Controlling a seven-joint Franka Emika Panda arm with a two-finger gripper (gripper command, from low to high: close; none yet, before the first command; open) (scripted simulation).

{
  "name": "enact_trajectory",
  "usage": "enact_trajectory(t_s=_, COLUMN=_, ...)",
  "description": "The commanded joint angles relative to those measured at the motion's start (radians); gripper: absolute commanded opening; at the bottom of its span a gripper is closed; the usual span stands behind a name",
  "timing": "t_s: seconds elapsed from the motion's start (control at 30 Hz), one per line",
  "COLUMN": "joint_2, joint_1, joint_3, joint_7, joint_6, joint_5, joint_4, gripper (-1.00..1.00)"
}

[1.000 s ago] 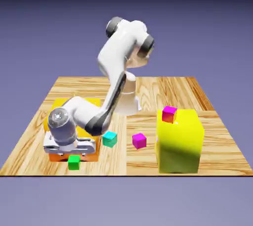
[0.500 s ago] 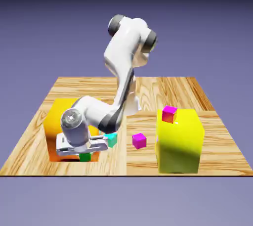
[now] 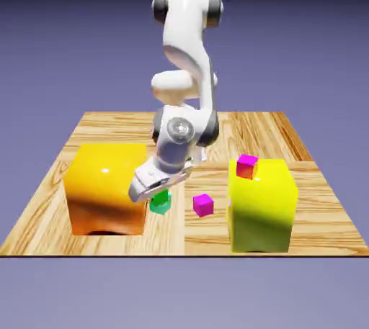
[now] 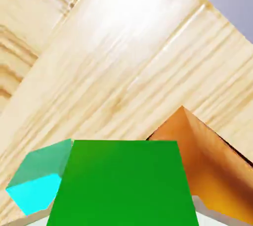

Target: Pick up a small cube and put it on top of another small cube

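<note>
Hand view first: the green cube (image 4: 123, 183) fills the lower middle of the picture, large and square-on, so I judge my tool (image 4: 123, 220) is closed on it; the finger tips themselves are hidden behind it. Just beside it, at the lower left of that view, sits the teal cube (image 4: 37, 180), and an orange block (image 4: 207, 165) pokes in on the other side, all over the pale wood of the table (image 4: 123, 47).

From the exterior view, the tool (image 3: 155, 192) hangs above the table, well back from the front edge, between the orange block (image 3: 104, 187) and the yellow block (image 3: 263, 205), with the green cube (image 3: 160, 204) showing just under it. I can pick out the teal cube there, just below the green one.

I read this as the carry step, close to its end. Next I need to centre the green cube over the teal one, lower until the faces meet squarely, then release without nudging either.
</note>
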Motion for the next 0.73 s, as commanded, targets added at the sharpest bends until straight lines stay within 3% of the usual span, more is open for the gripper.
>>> enact_trajectory(t_s=0.0, joint_2=-0.027, joint_1=-0.005, joint_3=0.012, joint_7=-0.002, joint_6=0.018, joint_5=-0.040, joint_4=-0.036, gripper=-1.00)
enact_trajectory(t_s=0.3, joint_2=-0.258, joint_1=-0.052, joint_3=0.102, joint_7=-0.033, joint_6=0.160, joint_5=-0.346, joint_4=-0.357, gripper=-1.00)
enact_trajectory(t_s=0.37, joint_2=-0.256, joint_1=-0.060, joint_3=0.081, joint_7=-0.037, joint_6=0.153, joint_5=-0.335, joint_4=-0.370, gripper=-1.00)
enact_trajectory(t_s=0.57, joint_2=-0.040, joint_1=-0.095, joint_3=0.017, joint_7=0.091, joint_6=0.356, joint_5=-0.507, joint_4=-0.362, gripper=-1.00)
enact_trajectory(t_s=0.6, joint_2=-0.040, joint_1=-0.095, joint_3=0.017, joint_7=0.091, joint_6=0.356, joint_5=-0.507, joint_4=-0.362, gripper=1.00)
enact_trajectory(t_s=0.7, joint_2=-0.112, joint_1=-0.083, joint_3=0.039, joint_7=0.048, joint_6=0.288, joint_5=-0.449, joint_4=-0.364, gripper=1.00)
